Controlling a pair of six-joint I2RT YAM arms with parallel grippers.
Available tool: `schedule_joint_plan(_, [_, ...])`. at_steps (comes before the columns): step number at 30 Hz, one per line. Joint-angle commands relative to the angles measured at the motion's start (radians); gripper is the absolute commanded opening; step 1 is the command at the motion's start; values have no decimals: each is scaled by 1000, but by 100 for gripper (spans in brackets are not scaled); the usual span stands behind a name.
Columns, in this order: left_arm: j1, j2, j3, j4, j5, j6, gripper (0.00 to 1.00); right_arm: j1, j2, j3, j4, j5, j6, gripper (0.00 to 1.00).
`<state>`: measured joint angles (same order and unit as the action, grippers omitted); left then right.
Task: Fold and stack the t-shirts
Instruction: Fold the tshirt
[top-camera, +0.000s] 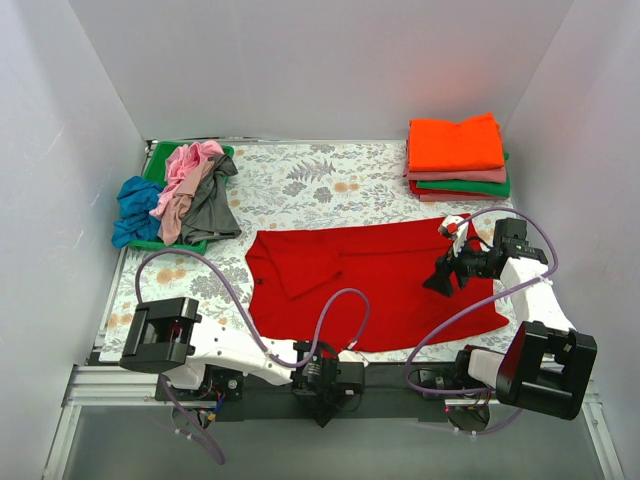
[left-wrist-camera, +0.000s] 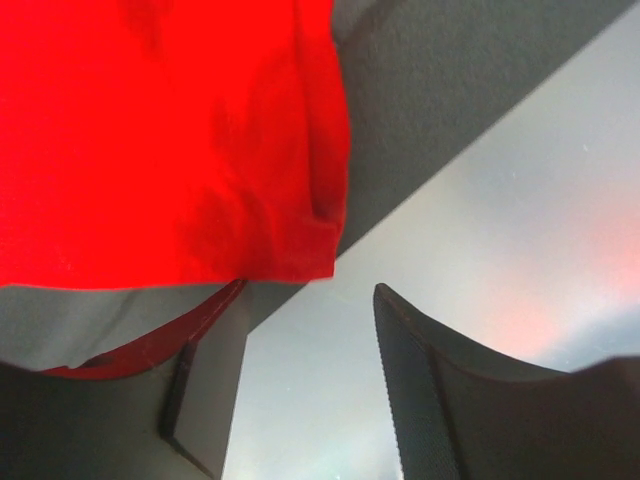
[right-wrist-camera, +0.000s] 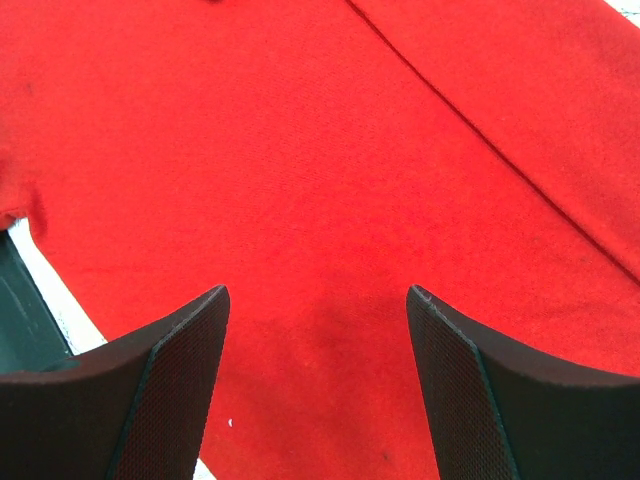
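Two grippers stand with jaws apart. Overhead, the large bright red cloth t-shirt (top-camera: 380, 285) lies spread mid-table on the floral grey tablecloth (top-camera: 300, 185), the right gripper (top-camera: 440, 280) above its right part. The left wrist view shows the left gripper (left-wrist-camera: 308, 295), fingers parted, just beside the shirt's near hem.
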<state>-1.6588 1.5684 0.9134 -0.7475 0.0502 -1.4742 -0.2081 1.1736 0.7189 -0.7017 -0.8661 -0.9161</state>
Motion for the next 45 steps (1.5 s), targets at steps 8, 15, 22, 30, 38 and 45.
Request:
schedule_joint_plan(8, [-4, 67, 90, -68, -148, -41, 38, -2, 11, 2, 11, -14, 6, 78])
schedule_joint_plan(15, [-2, 96, 87, -76, -147, -46, 31, -2, 12, 4, 11, -13, 10, 78])
schedule_joint_plan(22, [-2, 88, 68, -69, -133, -43, 18, -4, 14, 4, 13, -10, 11, 78])
schedule_joint_plan(30, [-4, -5, 44, -58, -131, -49, 0, -5, -9, 25, 2, 85, 14, 78])
schedule_joint_plan(38, [37, -188, -47, 14, -118, -72, 0, -92, 55, 174, -185, 435, -69, 78])
schedule_joint_plan(45, [97, -277, -65, 10, -118, -63, 0, -263, 41, 128, -214, 594, -131, 76])
